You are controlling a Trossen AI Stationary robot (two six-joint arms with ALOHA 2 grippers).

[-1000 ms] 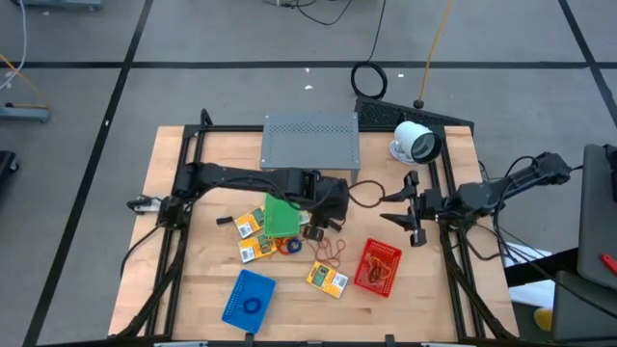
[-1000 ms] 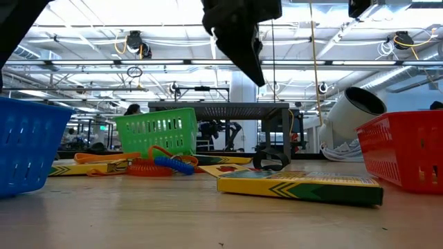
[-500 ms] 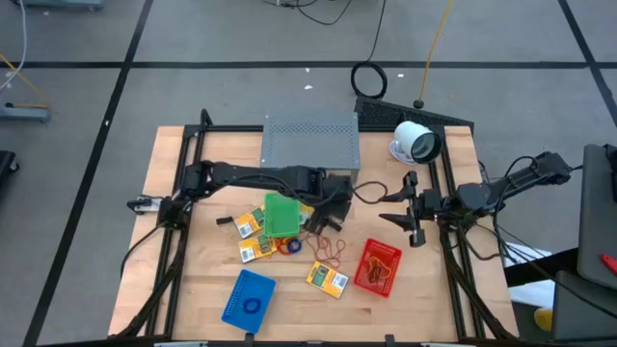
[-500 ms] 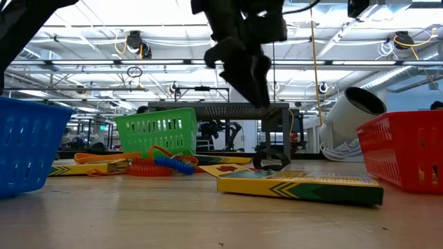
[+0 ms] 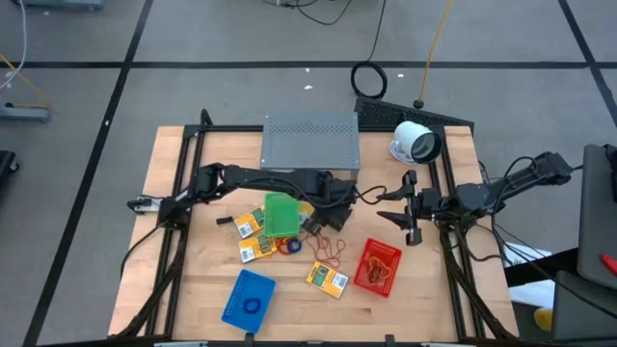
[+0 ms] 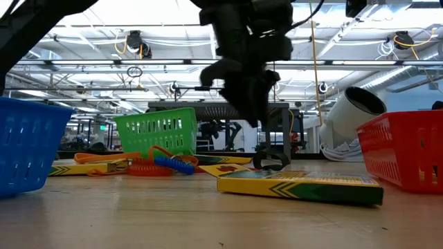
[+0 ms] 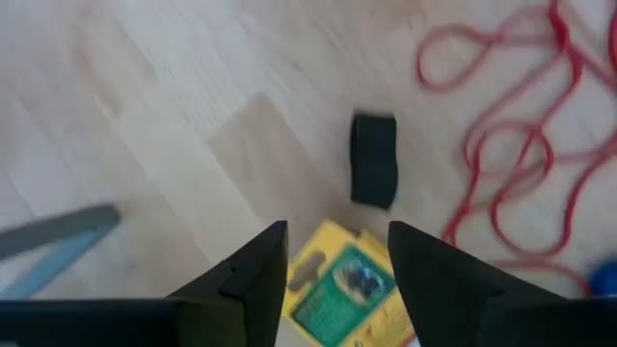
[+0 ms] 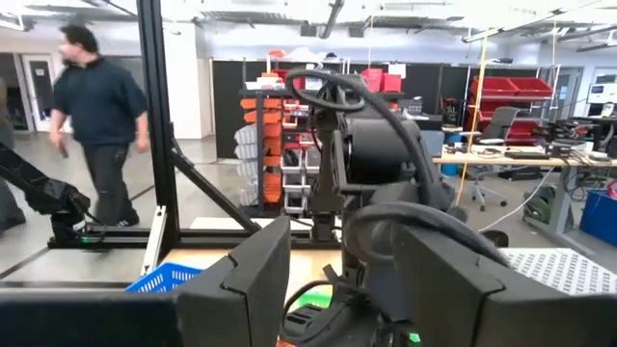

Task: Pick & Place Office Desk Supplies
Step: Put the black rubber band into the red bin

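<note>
left wrist view: the left gripper [image 7: 337,255], fingers spread and empty, hangs over a small black band [image 7: 373,173] lying flat on the wooden table [image 7: 145,106], between a yellow packet [image 7: 342,280] with green label and looping red rubber bands [image 7: 521,164].

I see a light wooden table [image 5: 193,289] carrying everything. At its far edge sits the grey perforated shelf [image 5: 310,141], with the white round device [image 5: 416,143] beside it. Toward the middle lie a green basket [image 5: 282,214], yellow packets [image 5: 251,226] just beside it, and red rubber bands [image 5: 331,249] loose on the wood. Nearer me sit a blue basket [image 5: 249,295], another yellow packet [image 5: 328,279] and a red basket [image 5: 378,266]. A small black piece [image 7: 373,159] lies flat by the bands
</note>
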